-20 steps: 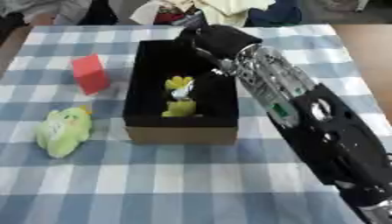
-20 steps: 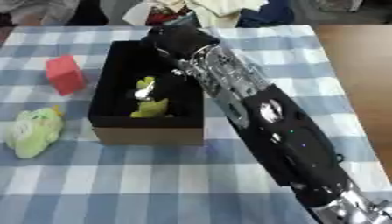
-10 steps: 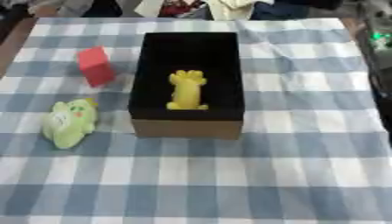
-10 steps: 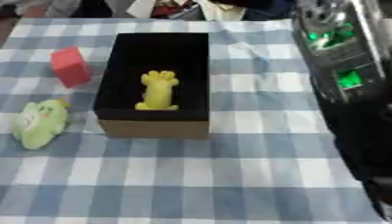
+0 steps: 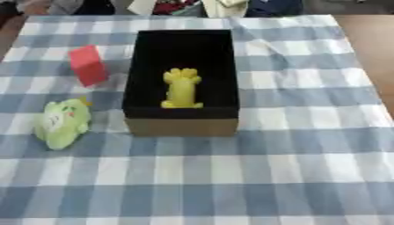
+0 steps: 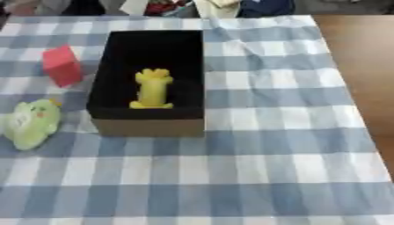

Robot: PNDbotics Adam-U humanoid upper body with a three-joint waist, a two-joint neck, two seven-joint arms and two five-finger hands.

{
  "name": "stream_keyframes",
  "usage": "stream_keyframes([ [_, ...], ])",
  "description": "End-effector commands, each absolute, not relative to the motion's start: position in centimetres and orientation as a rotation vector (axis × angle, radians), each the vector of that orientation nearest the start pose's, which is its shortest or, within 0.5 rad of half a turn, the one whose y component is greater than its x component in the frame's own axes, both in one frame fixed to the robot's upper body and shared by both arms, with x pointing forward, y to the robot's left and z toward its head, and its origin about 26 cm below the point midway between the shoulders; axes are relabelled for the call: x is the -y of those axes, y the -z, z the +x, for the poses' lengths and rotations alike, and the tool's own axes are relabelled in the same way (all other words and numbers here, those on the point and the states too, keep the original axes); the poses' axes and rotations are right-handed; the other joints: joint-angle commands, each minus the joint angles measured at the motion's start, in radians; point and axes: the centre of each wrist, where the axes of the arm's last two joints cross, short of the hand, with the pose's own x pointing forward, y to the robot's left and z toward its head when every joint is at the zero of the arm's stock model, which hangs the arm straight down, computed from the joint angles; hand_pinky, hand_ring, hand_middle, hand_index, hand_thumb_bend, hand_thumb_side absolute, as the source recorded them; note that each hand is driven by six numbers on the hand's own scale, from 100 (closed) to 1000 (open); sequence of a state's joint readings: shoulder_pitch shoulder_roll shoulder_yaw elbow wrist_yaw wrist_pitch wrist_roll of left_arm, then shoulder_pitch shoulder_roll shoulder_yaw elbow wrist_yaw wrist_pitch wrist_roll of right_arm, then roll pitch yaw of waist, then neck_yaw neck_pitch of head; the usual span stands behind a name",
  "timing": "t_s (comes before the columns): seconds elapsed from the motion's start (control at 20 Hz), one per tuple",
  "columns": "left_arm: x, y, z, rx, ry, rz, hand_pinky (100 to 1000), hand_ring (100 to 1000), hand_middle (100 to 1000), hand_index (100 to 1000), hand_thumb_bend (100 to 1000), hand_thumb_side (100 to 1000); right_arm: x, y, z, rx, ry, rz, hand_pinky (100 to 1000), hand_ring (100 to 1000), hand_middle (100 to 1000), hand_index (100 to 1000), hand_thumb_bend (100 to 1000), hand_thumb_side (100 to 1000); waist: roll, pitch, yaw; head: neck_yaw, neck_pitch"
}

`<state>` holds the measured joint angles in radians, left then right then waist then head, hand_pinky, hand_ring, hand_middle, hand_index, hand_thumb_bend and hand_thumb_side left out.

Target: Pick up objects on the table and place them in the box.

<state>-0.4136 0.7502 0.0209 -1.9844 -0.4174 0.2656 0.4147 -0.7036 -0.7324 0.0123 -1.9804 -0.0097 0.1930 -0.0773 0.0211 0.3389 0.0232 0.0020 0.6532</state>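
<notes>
A black-lined cardboard box [image 5: 181,126] stands lengthwise in the middle of the blue checked tablecloth. Inside it lies a yellow toy [image 5: 182,88], stretched along the box floor. Left of the box a red block [image 5: 88,65] stands on the cloth. Nearer to me, at the box's front left corner, lies a light green plush toy [image 5: 61,123]. Neither of my hands shows in either eye view.
The checked cloth [image 5: 269,167] covers most of the table; bare brown wood [image 6: 362,66] shows along the right side. Clothing and several items crowd the far edge [image 5: 208,5].
My right arm, which reached over the box one second ago, has pulled back out of view to the right. The yellow toy now lies flat in the box.
</notes>
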Motion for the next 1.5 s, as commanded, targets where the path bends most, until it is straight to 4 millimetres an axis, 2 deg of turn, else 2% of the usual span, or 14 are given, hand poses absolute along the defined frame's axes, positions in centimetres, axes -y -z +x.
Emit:
stream_keyframes([
  [0.05,-31.3,-29.6,29.2,2.118,0.535,1.419,720,870,787,811,376,933,29.2,-36.4,28.7,2.537,-0.522,-0.658,910,929,908,904,288,868,0.0,-0.021,-0.005,0.008,0.008],
  [0.15,-31.4,-30.0,29.1,2.025,0.641,1.448,734,875,794,819,372,984,30.2,-35.8,28.6,2.557,-0.479,-0.685,911,930,908,904,292,876,-0.001,-0.022,-0.012,0.016,0.007],
  [0.3,-31.3,-30.5,29.0,1.879,0.791,1.475,762,888,813,845,381,1000,31.3,-34.9,28.5,2.566,-0.453,-0.728,911,928,904,900,284,885,-0.002,-0.026,-0.019,0.03,0.006],
  [0.6,-30.5,-31.1,29.0,1.54,1.082,1.342,845,921,851,896,538,1000,32.7,-33.7,28.3,2.556,-0.414,-0.811,913,928,903,892,271,900,-0.005,-0.032,-0.021,0.038,0.005],
  [0.9,-29.5,-31.3,29.1,1.358,1.262,1.277,878,934,868,902,597,1000,33.3,-33.0,28.2,2.533,-0.376,-0.845,913,925,900,889,272,902,-0.007,-0.037,-0.02,0.038,0.002],
  [1.0,-29.2,-31.1,29.2,1.302,1.321,1.25,880,935,870,901,582,971,33.3,-33.0,28.2,2.529,-0.375,-0.843,915,925,900,889,273,907,-0.008,-0.038,-0.022,0.04,0.0],
  [1.05,-29.1,-30.9,29.2,1.276,1.345,1.233,878,935,870,899,550,906,33.3,-32.9,28.2,2.528,-0.376,-0.843,915,925,899,888,274,914,-0.009,-0.038,-0.022,0.041,-0.001],
  [1.25,-29.2,-30.4,29.2,1.195,1.392,1.156,879,935,870,894,528,807,33.3,-32.8,28.2,2.523,-0.369,-0.846,916,924,899,888,279,923,-0.008,-0.037,-0.021,0.041,-0.004],
  [1.5,-29.8,-29.6,29.1,1.109,1.437,1.089,886,939,874,895,563,768,33.4,-32.7,28.2,2.514,-0.359,-0.847,917,922,897,886,280,931,-0.005,-0.035,-0.015,0.044,-0.007],
])
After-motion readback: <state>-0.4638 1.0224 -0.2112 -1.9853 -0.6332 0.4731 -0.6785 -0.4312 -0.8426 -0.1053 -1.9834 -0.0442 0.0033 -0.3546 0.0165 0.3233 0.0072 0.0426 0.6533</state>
